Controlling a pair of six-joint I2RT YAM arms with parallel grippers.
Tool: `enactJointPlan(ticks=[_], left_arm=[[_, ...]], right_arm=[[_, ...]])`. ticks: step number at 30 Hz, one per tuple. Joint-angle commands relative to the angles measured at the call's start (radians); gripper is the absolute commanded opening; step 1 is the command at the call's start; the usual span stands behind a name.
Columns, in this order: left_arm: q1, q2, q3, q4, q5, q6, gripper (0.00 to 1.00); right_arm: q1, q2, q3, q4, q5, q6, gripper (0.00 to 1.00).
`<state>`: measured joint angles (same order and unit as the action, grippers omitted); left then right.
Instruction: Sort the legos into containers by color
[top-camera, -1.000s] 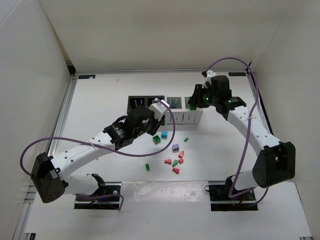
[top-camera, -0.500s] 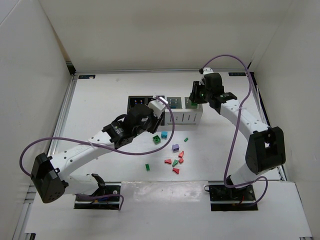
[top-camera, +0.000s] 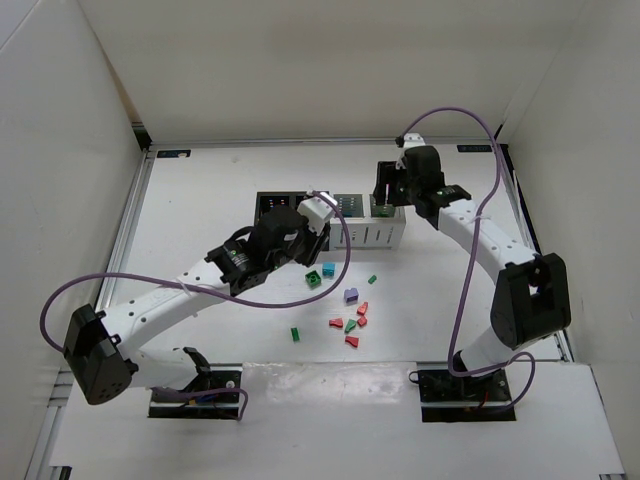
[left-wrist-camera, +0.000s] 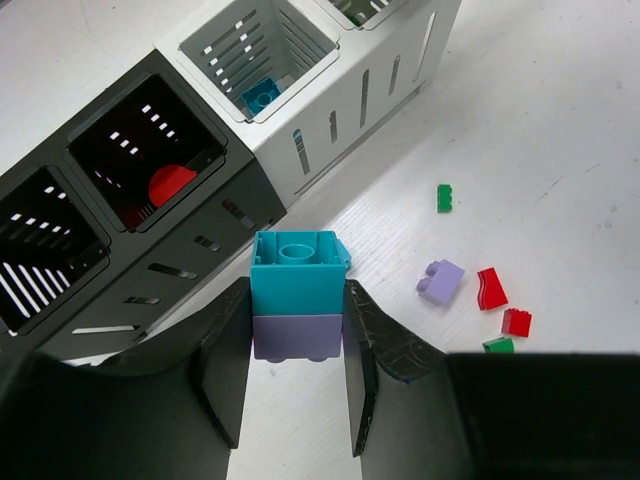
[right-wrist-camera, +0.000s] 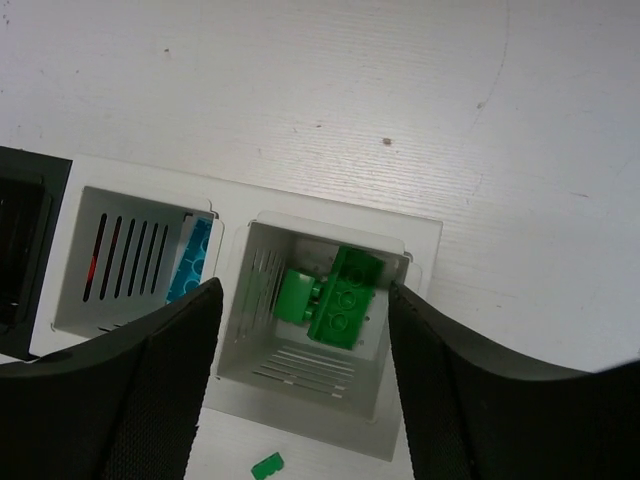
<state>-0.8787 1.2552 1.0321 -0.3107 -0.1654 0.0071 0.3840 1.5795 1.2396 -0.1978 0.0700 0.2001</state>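
Note:
My left gripper (left-wrist-camera: 297, 300) is shut on a teal brick stacked on a purple one (left-wrist-camera: 296, 292), held just in front of the black bins (left-wrist-camera: 150, 160). The containers (top-camera: 365, 232) stand in a row, two black on the left and two white on the right. My right gripper (right-wrist-camera: 305, 292) hangs open over the rightmost white bin (right-wrist-camera: 300, 395), where two green legos (right-wrist-camera: 348, 297) lie loose. A red piece (left-wrist-camera: 170, 184) sits in a black bin, a teal brick (left-wrist-camera: 262, 95) in a white one. In the top view the left gripper (top-camera: 312, 214) and right gripper (top-camera: 385, 196) are both at the row.
Loose legos lie in front of the bins: teal (top-camera: 328, 269), green (top-camera: 314, 280), purple (top-camera: 351, 295), several red ones (top-camera: 352, 341) and a lone green one (top-camera: 295, 334). A small green piece (right-wrist-camera: 266, 464) lies just before the white bin.
My right gripper moved over the rightmost white bin and opened; the green brick now lies loose inside. The left gripper, still holding its stack, edged up toward the bins.

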Motion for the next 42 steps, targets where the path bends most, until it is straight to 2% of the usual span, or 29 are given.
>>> enactJointPlan(ticks=[1,5,6,8,9,11,12,13,14,16,17,19,28,35,42], left_arm=[[0.004,-0.008,0.043,0.005,0.009,-0.039,0.32],[0.009,-0.013,0.051,0.01,0.0,-0.07,0.32],[0.01,-0.014,0.051,0.012,0.01,-0.076,0.32],[0.014,-0.019,0.046,0.044,0.038,-0.096,0.32],[0.015,-0.023,0.049,0.048,0.05,-0.104,0.32],[0.021,-0.027,0.048,0.082,0.108,-0.124,0.32],[0.026,-0.033,0.049,0.088,0.137,-0.116,0.32],[0.029,-0.037,0.046,0.099,0.162,-0.101,0.32],[0.027,-0.04,0.04,0.119,0.29,-0.051,0.32],[0.026,-0.051,0.02,0.107,0.415,0.052,0.32],[0.026,-0.056,0.016,0.093,0.478,0.15,0.32],[0.026,-0.072,0.008,0.068,0.495,0.198,0.32],[0.023,-0.06,0.039,0.002,0.391,0.28,0.32],[-0.008,-0.059,0.045,0.004,0.326,0.3,0.32],[-0.025,-0.069,0.043,0.012,0.282,0.31,0.32]], right_arm=[[0.012,-0.041,-0.005,0.044,0.027,-0.005,0.71],[0.012,-0.111,-0.015,0.029,-0.059,-0.001,0.72],[-0.005,-0.122,-0.02,0.006,-0.202,0.024,0.72],[-0.023,-0.174,-0.055,0.024,-0.309,0.056,0.74],[-0.051,-0.187,-0.066,0.024,-0.481,0.08,0.74],[-0.068,-0.228,-0.122,0.085,-0.588,0.105,0.75],[-0.077,-0.24,-0.132,0.092,-0.721,0.152,0.77],[-0.08,-0.239,-0.134,0.097,-0.764,0.169,0.77],[-0.083,-0.234,-0.124,0.072,-0.847,0.192,0.77],[-0.061,-0.21,-0.075,0.034,-0.924,0.213,0.77],[-0.048,-0.202,-0.063,-0.01,-0.973,0.206,0.77],[-0.007,-0.176,-0.032,-0.049,-1.033,0.202,0.77],[0.062,-0.17,-0.005,-0.144,-1.038,0.197,0.79],[0.115,-0.153,0.024,-0.21,-0.954,0.174,0.79],[0.134,-0.136,0.038,-0.235,-0.924,0.17,0.64]])
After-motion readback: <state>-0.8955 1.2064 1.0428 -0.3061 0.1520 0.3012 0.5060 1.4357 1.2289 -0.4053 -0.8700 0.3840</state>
